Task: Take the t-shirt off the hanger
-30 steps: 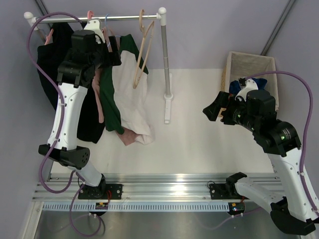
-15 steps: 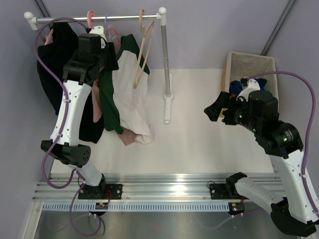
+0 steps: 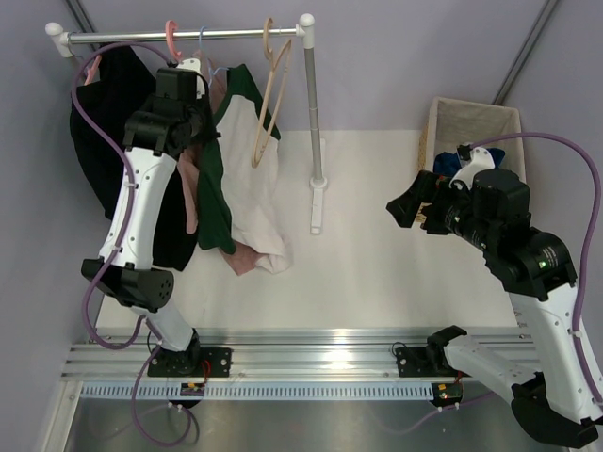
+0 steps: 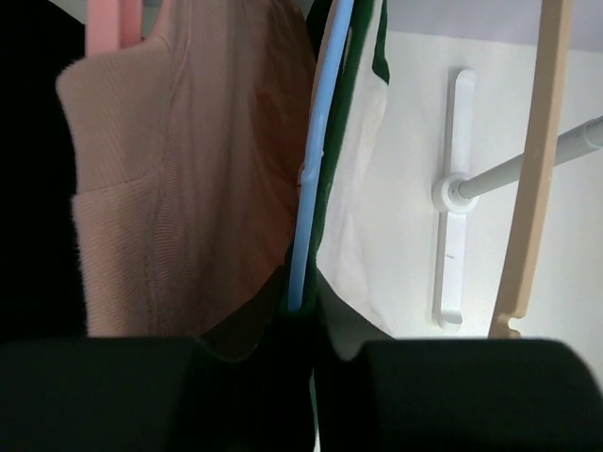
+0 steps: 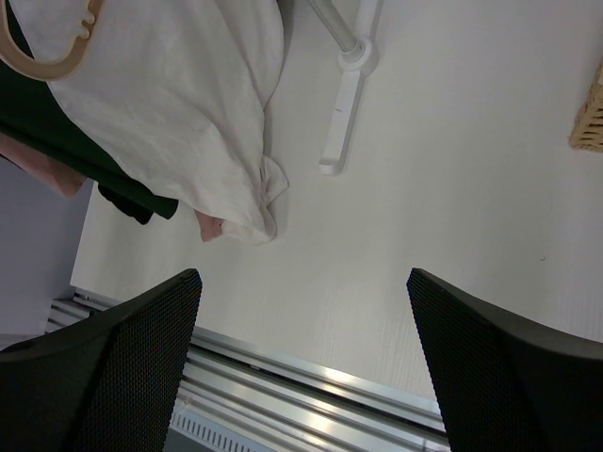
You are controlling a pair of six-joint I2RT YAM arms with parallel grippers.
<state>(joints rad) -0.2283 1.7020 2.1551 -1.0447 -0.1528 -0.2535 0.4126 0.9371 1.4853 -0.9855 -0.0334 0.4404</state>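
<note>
Hanging spot: the t-shirt (image 3: 252,179) – cream body, dark green sleeves and collar – hangs from the rail (image 3: 132,37) at the back left of the worktop (image 3: 377,264), and its cream body trails down toward the surface.
Hanger: the hanger (image 4: 316,169) is a thin light-blue wire. In the left wrist view it runs along the green collar edge, with the cream cloth just to its right.
Left fingers: the left fingers (image 4: 268,363) are raised to the garments just below the rail and clenched on the hanger. The blue wire drops straight into the narrow slit between them, right where the green collar sits. Whether the collar cloth is pinched as well, I cannot tell.
Right fingers: the right fingers (image 5: 141,339) are released and spread wide with nothing between them. They hover over bare worktop, well apart from the clothes and in front of the basket (image 3: 471,118).
Neighbours on the rail: a dusty-pink t-shirt (image 4: 188,188) on a pink hanger (image 3: 171,33) presses against the left side of the blue wire, and a black garment (image 3: 94,151) hangs beyond it at the far left.
Right of the t-shirt: a bare wooden hanger (image 3: 268,94) – tilted – hangs just beside the cream cloth, near the rack's upright post (image 3: 313,122).
</note>
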